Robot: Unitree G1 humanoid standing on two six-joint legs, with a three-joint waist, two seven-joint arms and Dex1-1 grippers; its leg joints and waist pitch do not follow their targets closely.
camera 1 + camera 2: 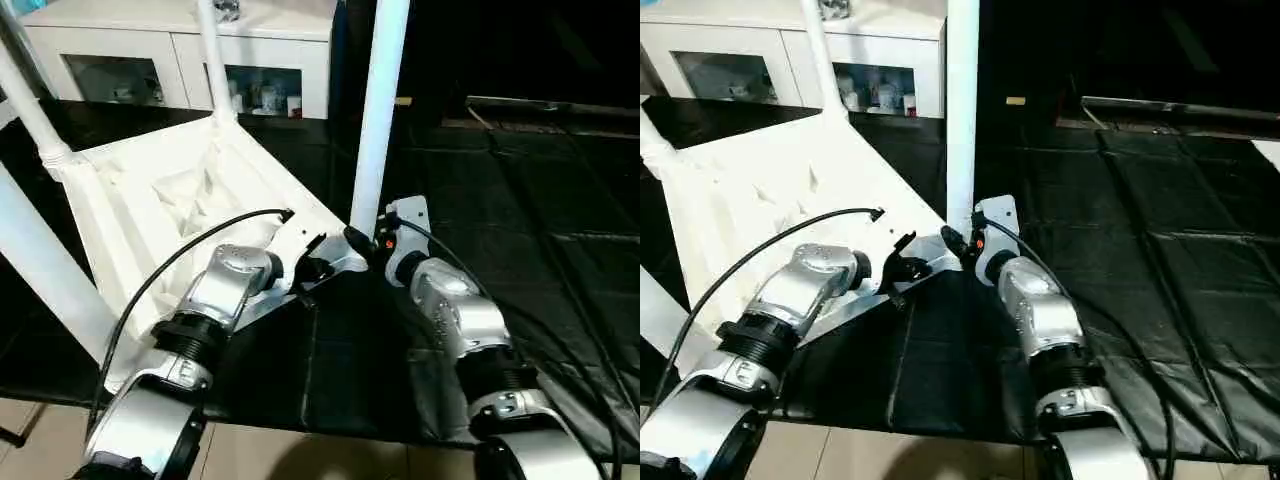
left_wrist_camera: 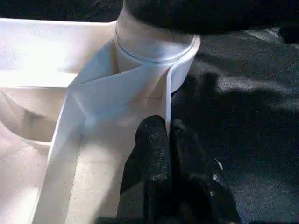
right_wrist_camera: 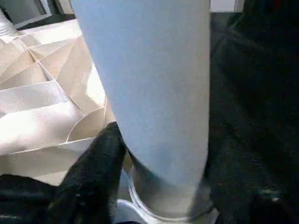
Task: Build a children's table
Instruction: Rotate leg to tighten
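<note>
The white tabletop (image 1: 180,190) lies ribs-up so sockets face me. My left tool (image 2: 170,140), pressed together, steadies its corner rim; my right tool (image 3: 154,186) brackets the upright leg (image 1: 378,110), seating it.

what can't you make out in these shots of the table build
- Leg tops: cut off by the upper edge in both eye views.
- Table top near corner: hidden behind the left forearm.
- Cabinet contents: too small to identify.
- Right end effector far finger: hidden behind the leg, right wrist view.
</note>
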